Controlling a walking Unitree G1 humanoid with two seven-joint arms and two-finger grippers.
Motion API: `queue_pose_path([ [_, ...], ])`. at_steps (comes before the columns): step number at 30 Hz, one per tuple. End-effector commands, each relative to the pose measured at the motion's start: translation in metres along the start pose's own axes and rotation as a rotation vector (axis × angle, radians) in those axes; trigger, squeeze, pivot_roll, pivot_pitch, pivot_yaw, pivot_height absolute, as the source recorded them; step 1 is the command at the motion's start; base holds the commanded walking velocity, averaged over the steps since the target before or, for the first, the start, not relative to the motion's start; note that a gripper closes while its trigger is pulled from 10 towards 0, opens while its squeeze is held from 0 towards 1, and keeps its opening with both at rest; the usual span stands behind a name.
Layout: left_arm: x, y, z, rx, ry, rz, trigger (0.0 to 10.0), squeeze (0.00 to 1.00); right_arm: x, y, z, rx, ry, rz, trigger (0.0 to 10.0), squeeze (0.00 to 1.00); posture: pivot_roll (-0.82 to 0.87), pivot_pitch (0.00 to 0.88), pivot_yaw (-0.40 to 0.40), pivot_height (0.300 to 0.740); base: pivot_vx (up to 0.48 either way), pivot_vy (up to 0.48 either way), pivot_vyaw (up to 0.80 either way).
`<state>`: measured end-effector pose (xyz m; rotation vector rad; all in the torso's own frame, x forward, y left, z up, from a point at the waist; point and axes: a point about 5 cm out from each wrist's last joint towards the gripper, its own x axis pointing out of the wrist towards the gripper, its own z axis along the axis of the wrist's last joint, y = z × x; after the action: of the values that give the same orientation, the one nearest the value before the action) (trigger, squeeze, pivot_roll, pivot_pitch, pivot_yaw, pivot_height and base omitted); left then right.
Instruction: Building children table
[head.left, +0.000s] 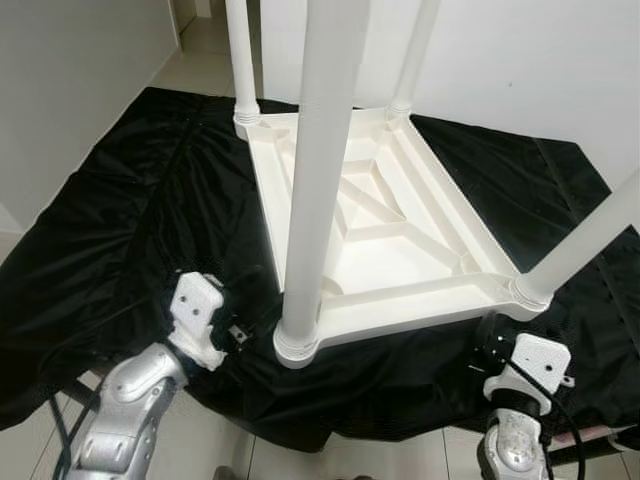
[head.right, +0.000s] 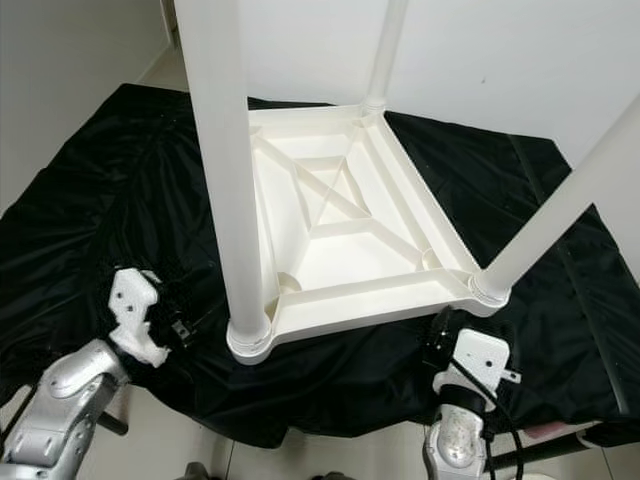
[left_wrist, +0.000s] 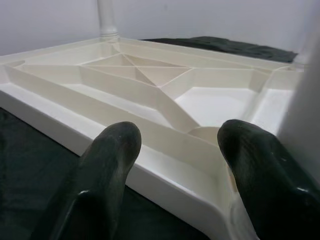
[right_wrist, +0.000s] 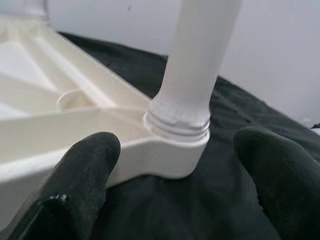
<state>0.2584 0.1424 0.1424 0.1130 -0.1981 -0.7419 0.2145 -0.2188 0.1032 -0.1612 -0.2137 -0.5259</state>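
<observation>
The white plastic tabletop (head.left: 390, 230) is lying upside down on the black cloth (head.left: 130, 220), legs (head.left: 315, 180) pointing up. Left gripper (left_wrist: 175, 165) and right gripper (right_wrist: 175, 170) are hovering, fingers apart, facing the near corners, probably preparing to grip.

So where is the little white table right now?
The white table lies upside down on the black cloth in front of the robot, legs pointing up, with the left gripper and right gripper at its two near corners.

All four table legs (head.left: 318, 180) run past the top edge, their ends unseen.
</observation>
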Motion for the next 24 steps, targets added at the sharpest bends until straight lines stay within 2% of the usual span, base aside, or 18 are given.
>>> queue_pose_path([
  [1, 0.005, 0.008, -0.004, 0.024, 0.034, 0.096, 10.0, 0.0, 0.003, -0.01, 0.001, -0.015, 0.0, -0.063, 10.0, 0.0, 0.02, 0.078, -0.05, 0.74, 0.0, 0.0, 0.0],
  [3, 0.005, 0.008, -0.004, 0.024, 0.034, 0.096, 10.0, 0.0, 0.003, -0.01, 0.001, -0.015, 0.0, -0.063, 10.0, 0.0, 0.02, 0.078, -0.05, 0.74, 0.0, 0.0, 0.0],
  [6, 0.01, 0.016, 0.0, 0.034, 0.028, 0.178, 10.0, 0.0, 0.001, -0.02, 0.002, -0.027, -0.001, -0.149, 10.0, 0.0, 0.01, 0.083, -0.053, 0.74, 0.0, 0.0, 0.0],
  [12, 0.016, 0.019, 0.005, 0.032, 0.014, 0.22, 10.0, 0.0, 0.003, -0.027, 0.006, -0.016, 0.008, -0.235, 10.0, 0.0, 0.01, 0.094, -0.054, 0.74, 0.0, 0.0, 0.0],
  [15, 0.023, 0.008, 0.012, -0.014, -0.045, 0.132, 10.0, 0.0, 0.012, -0.035, 0.01, 0.013, 0.028, -0.341, 10.0, 0.0, 0.01, 0.109, -0.057, 0.74, 0.0, 0.0, 0.0],
  [18, 0.024, 0.005, 0.013, -0.015, -0.061, 0.105, 10.0, 0.0, 0.016, -0.036, 0.01, 0.017, 0.031, -0.37, 10.0, 0.0, 0.02, 0.114, -0.055, 0.74, 0.0, 0.0, 0.0],
  [20, 0.027, -0.004, 0.012, -0.039, -0.068, 0.027, 10.0, 0.0, 0.028, -0.038, 0.011, 0.026, 0.035, -0.422, 10.0, 0.0, 0.01, 0.116, -0.053, 0.74, 0.0, 0.0, 0.0],
  [23, 0.029, -0.008, 0.012, -0.053, -0.07, -0.015, 10.0, 0.0, 0.033, -0.039, 0.011, 0.03, 0.037, -0.446, 10.0, 0.0, 0.01, 0.116, -0.05, 0.74, 0.0, 0.0, 0.0],
  [24, 0.03, -0.014, 0.014, -0.068, -0.086, -0.048, 10.0, 0.0, 0.042, -0.038, 0.014, 0.04, 0.03, -0.454, 10.0, 0.0, 0.01, 0.116, -0.047, 0.74, 0.0, 0.0, 0.0],
])
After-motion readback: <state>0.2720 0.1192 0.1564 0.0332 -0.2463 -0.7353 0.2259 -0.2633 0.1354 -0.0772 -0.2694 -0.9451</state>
